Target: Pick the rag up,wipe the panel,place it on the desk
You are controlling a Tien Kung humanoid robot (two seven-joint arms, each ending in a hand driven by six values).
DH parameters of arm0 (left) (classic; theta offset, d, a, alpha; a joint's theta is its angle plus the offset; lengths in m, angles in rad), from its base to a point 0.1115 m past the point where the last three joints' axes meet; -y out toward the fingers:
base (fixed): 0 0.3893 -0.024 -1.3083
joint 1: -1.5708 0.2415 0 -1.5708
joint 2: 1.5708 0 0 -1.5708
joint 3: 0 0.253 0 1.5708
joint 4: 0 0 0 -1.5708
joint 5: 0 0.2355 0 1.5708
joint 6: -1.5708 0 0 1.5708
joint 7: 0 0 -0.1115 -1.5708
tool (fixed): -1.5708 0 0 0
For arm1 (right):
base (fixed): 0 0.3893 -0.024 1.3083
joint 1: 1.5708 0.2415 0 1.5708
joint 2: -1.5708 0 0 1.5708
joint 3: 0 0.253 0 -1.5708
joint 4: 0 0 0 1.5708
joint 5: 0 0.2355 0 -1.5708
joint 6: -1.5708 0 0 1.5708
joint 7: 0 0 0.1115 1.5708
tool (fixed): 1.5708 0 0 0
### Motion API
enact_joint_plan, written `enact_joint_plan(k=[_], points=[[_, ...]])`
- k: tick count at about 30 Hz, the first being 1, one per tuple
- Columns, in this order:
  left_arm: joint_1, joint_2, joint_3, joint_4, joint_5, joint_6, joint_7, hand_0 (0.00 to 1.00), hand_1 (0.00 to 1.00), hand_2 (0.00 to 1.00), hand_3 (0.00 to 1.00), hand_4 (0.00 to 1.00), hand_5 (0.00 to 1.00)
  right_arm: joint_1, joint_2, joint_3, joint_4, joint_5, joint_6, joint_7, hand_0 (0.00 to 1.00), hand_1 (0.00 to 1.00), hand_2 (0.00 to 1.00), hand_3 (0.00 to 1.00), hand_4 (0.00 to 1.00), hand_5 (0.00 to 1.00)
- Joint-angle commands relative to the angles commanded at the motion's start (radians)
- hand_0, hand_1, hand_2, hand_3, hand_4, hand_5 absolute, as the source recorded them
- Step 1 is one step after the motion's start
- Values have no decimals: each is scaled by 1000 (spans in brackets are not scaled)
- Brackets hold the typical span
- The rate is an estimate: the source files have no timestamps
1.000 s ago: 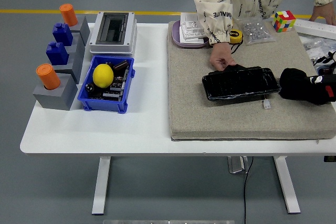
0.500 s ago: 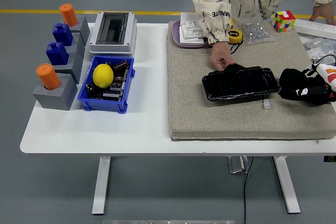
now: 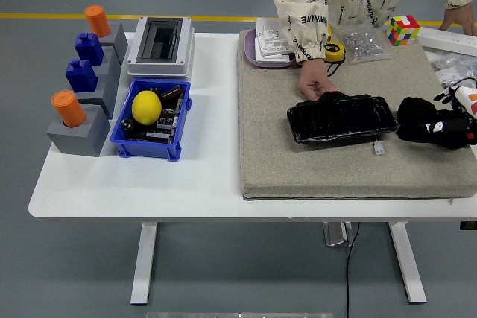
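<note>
The black panel [image 3: 341, 118] lies on the grey mat [image 3: 298, 154] right of centre. A person's hand [image 3: 314, 81] presses on its upper left corner. The black rag [image 3: 417, 117] sits bunched on the mat just right of the panel. My right hand [image 3: 450, 127] comes in from the right edge and lies against the rag's right side. It is black against the black cloth, so its grip is hidden. My left arm is out of view.
A small white connector [image 3: 378, 148] lies below the panel. At the mat's back stand a purple tray [image 3: 249, 53], a yellow tape measure [image 3: 335, 51], a bag of parts [image 3: 364, 44] and a colour cube [image 3: 402, 29]. On the left are a blue bin [image 3: 119, 139] holding a lemon [image 3: 147, 106], a white box [image 3: 160, 46] and grey blocks [image 3: 78, 135].
My right hand has turned at the wrist on the rag's right side. The rag, the panel and the person's hand stay where they were.
</note>
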Motion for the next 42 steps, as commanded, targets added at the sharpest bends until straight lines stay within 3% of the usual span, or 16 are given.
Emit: enact_joint_plan(k=[14,30,42], points=[[-8,-4,0,0,-3,-2,-1,650,697,746,567,599,477,32,5,2,-27,-7,3,4,668,656,735,724,998,535],[-12,-5,19,0,-21,-4,-13,650,698,745,566,600,477,105,55,-51,-154,4,1,41,665,654,732,719,998,522],[-16,-4,24,0,-26,-4,-15,651,697,746,567,600,477,90,49,-91,-146,22,-9,62,647,642,725,693,998,499]])
